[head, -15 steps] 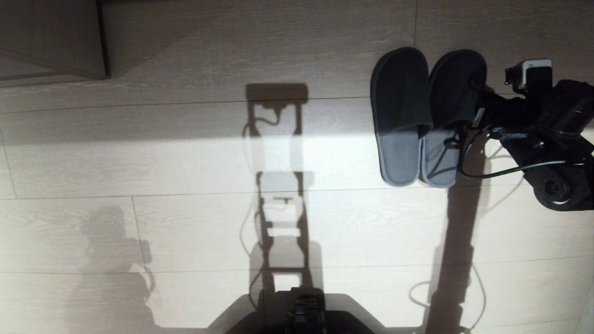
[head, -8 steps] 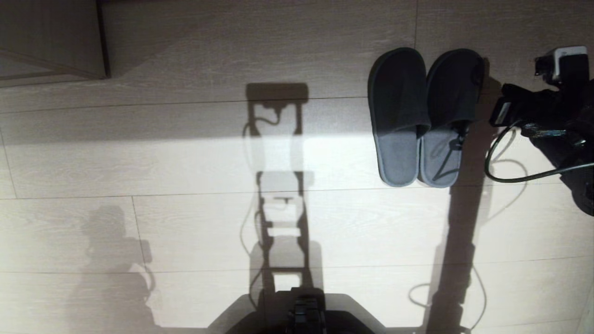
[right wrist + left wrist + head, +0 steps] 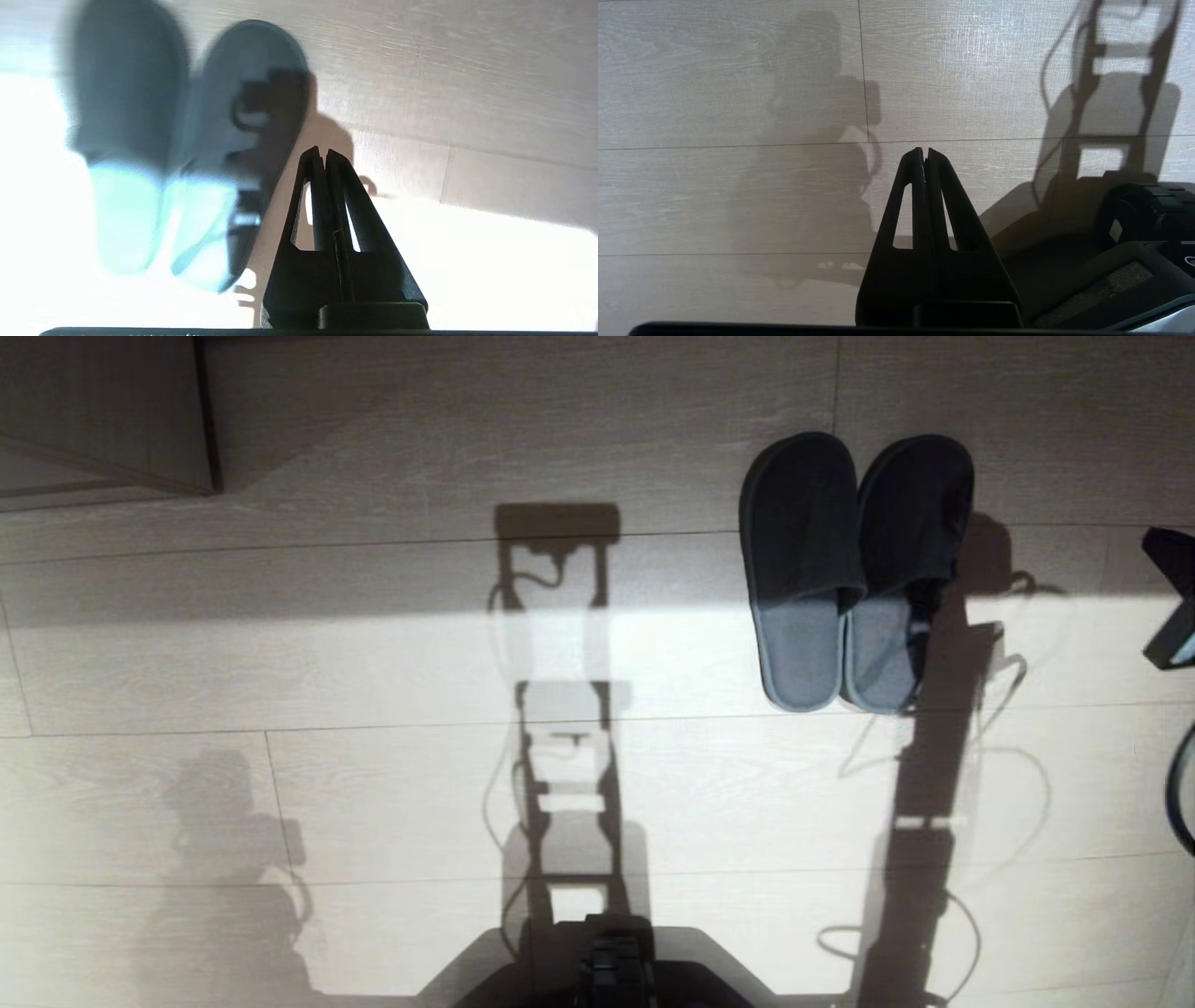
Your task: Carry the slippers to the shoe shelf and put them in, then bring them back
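The slippers lie side by side, touching, on the floor, toes pointing away from the robot, long axes parallel. Beside them, the right pincer hangs shut and empty; the left pincer is likewise shut.

left tool closed, right tool closed

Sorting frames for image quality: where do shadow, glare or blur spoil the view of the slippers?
Head view: sharp; the slippers have toes in shade and heels in a bright band on the floor. Right wrist view: slippers blurred, floor glaring white, shut right gripper sharp. Left wrist view: only shadows, no slippers.
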Available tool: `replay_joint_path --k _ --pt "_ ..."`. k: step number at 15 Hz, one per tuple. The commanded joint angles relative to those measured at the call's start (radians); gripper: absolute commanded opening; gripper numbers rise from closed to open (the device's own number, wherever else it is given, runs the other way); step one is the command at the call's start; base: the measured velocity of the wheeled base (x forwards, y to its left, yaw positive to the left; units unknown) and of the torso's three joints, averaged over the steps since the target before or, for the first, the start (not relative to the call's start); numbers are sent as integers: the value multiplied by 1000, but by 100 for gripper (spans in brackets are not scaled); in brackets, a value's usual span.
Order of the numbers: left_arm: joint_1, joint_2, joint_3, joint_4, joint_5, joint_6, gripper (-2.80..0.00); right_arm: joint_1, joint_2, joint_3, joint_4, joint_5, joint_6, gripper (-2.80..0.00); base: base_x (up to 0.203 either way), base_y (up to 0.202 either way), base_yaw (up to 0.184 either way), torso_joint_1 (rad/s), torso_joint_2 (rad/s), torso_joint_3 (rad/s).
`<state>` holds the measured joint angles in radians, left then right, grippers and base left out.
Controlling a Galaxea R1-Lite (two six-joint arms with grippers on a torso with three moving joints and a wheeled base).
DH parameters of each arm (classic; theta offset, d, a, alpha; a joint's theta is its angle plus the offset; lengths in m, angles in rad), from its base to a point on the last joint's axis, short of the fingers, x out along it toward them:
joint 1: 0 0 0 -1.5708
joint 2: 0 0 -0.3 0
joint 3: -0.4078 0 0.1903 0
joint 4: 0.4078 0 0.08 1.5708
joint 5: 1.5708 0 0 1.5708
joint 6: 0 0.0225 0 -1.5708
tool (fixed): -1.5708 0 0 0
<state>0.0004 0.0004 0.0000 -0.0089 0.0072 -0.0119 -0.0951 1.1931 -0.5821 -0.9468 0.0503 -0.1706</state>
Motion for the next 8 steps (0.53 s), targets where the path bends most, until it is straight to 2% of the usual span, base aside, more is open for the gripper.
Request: replay_joint_path --k 1,4,6,8 --pt "1 0 0 0 0 0 -280 6 -242 143 -1 30 3 -280 0 0 0 0 0 0" --pt "1 0 0 0 0 0 -280 11 -433 246 66 73 16 -280 0 0 0 0 0 0" --pt "1 0 0 0 0 0 -280 12 -613 273 208 87 22 -280 0 0 0 0 0 0" --pt "0 0 0 0 0 0 -280 24 -799 282 410 119 36 -280 0 0 0 0 0 0"
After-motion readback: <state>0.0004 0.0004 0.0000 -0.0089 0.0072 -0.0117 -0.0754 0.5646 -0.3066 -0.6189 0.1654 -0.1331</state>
